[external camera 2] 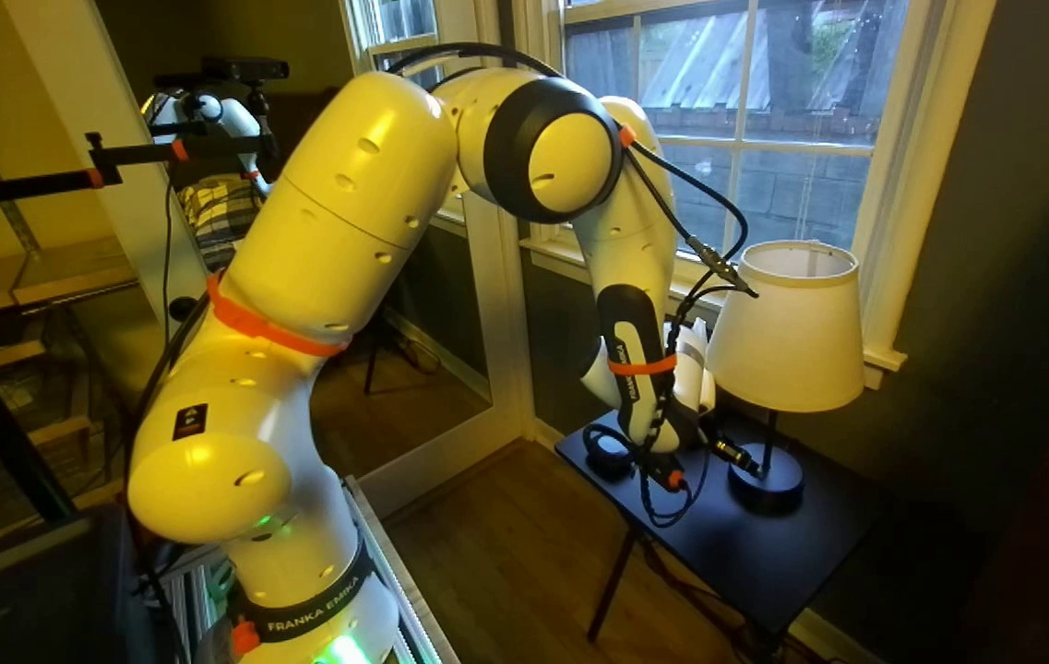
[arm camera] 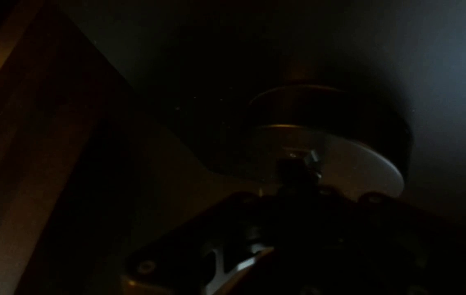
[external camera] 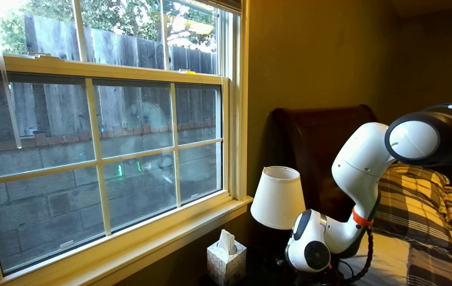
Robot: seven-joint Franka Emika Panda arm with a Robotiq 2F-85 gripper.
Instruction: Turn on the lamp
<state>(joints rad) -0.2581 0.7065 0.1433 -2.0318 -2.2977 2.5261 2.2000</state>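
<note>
wrist view is dark: the gripper seems to have its fingers together, close to the base of the lamp on the black table; whether they hold something cannot be told. the unseen switch should be pressed gently, without sliding the lamp.

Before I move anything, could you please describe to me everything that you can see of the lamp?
The lamp stands upright on the black table, near the window. Its cream-white shade looks like fabric and tapers toward an open top. Below, a thin dark stem goes down to a round dark base, which has some sheen in the wrist view. No clear glow shows, so it is probably off. The gripper is close at the base, but I cannot tell whether they touch.
</note>
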